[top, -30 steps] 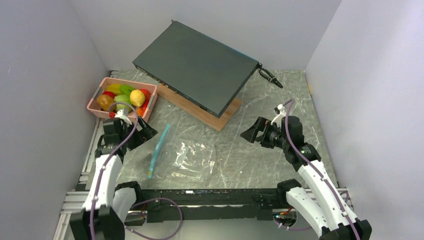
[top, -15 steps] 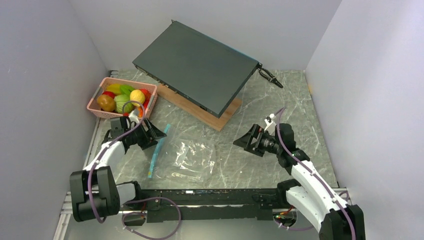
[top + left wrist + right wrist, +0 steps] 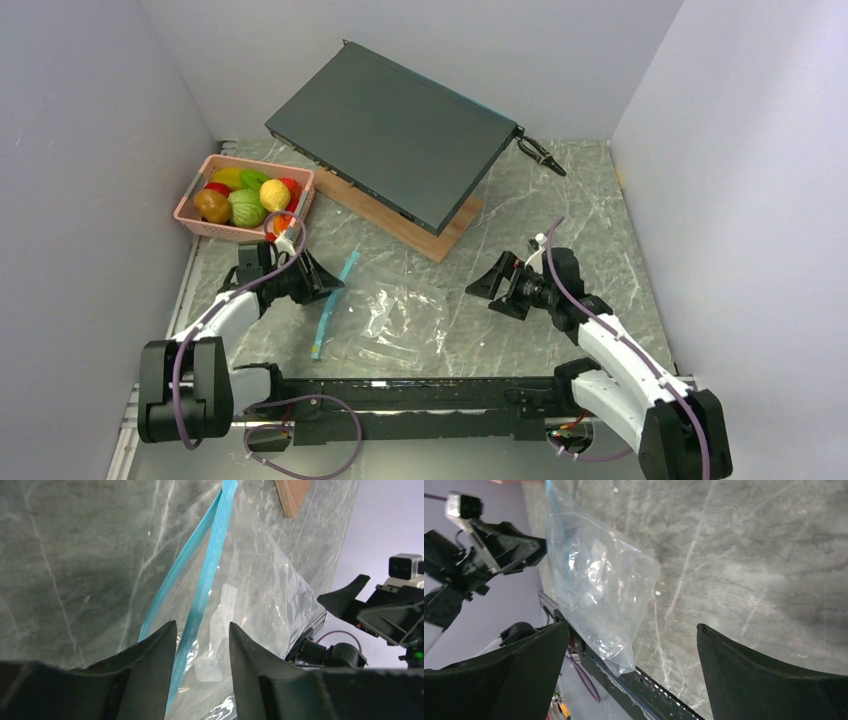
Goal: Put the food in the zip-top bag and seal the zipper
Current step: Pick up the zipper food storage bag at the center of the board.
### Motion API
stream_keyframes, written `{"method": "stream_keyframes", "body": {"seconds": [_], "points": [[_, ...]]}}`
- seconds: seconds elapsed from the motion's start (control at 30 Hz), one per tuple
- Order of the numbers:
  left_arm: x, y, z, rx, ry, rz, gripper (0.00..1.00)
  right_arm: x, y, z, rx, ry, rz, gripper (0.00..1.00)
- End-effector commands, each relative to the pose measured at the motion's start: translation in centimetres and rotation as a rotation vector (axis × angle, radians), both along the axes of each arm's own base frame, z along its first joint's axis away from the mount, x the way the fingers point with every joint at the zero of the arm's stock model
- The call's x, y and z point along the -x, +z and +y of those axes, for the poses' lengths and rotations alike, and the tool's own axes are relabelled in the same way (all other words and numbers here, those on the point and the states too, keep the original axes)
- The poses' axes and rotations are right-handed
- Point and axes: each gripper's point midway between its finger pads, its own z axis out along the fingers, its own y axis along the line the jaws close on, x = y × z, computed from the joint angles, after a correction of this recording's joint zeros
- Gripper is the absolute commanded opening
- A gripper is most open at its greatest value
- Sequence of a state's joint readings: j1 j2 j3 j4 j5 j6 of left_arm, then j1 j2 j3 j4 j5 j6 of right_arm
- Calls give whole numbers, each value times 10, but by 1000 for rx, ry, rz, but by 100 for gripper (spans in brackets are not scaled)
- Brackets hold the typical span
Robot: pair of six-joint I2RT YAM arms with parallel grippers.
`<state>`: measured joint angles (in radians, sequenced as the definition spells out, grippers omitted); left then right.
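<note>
The food point(image 3: 245, 198), glossy red, yellow, green and orange toy pieces, lies in a pink basket point(image 3: 205, 228) at the back left. The clear zip-top bag point(image 3: 400, 320) point(image 3: 260, 590) point(image 3: 594, 580) lies flat near the table's front. Its teal zipper point(image 3: 333, 300) point(image 3: 210, 565) forms the left edge, and the mouth is slightly parted. My left gripper point(image 3: 332, 283) point(image 3: 202, 625) is low at that edge. Its jaws are narrowed with a gap, and one layer of the strip runs between them. My right gripper point(image 3: 492, 290) point(image 3: 633, 626) hovers wide open just right of the bag, holding nothing.
A flat black device point(image 3: 395, 130) rests tilted on a wooden board point(image 3: 440, 235) at the back centre, with a pair of pliers beside it. Grey walls close in on both sides. A black rail point(image 3: 420, 395) runs along the front edge, close to the bag's near corner.
My left gripper has swung right from beside the basket to the bag's mouth and narrowed its jaws around the strip. The zipper edge shifted right. My right gripper came lower and closer to the bag.
</note>
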<state>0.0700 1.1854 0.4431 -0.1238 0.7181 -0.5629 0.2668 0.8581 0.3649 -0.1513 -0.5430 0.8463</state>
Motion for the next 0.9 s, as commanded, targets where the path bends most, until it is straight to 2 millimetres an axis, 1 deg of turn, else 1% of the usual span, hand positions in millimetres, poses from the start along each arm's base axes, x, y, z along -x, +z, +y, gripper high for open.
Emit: {"method": "stream_keyframes", "body": {"seconds": [0.0,0.1,0.17,0.23,0.3,0.37,0.47,0.5,0.57,0.6,0.63,0.7,0.77,0.8,0.83,0.87], "points": [[-3,13,-10,37,-14,-83,44,-9,-4,-2,74,-26,50,100],[-2,16,-18,78,-40,-101,38,-8,-11,2,76,-26,108,100],[-2,17,-22,99,-54,-109,37,-7,-19,3,84,-41,150,100],[0,18,-26,123,-69,-113,31,-7,-24,3,110,-54,170,100],[0,25,-30,157,-88,-134,22,-6,-26,7,133,-51,174,100],[2,31,-33,173,-99,-143,17,-5,-27,10,153,-48,178,100],[2,47,-32,150,-104,-191,9,-4,-29,13,193,-52,170,100],[1,53,-31,137,-101,-207,7,-3,-29,15,200,-47,168,100],[2,63,-28,105,-90,-232,8,-3,-29,17,216,-40,161,100],[3,65,-26,82,-82,-228,13,-3,-31,17,227,-40,165,100],[3,65,-22,54,-67,-228,23,-4,-31,16,236,-40,164,100],[3,61,-14,-9,-38,-223,53,-5,-31,18,239,-30,153,100],[2,49,-7,-52,-11,-197,76,-4,-32,21,228,-10,152,100],[2,43,-7,-55,-13,-183,85,-3,-32,23,221,3,152,100],[1,37,-8,-53,-21,-174,90,-2,-32,26,210,18,147,100],[1,31,-9,-44,-32,-159,93,0,-31,30,195,37,144,100]]}}
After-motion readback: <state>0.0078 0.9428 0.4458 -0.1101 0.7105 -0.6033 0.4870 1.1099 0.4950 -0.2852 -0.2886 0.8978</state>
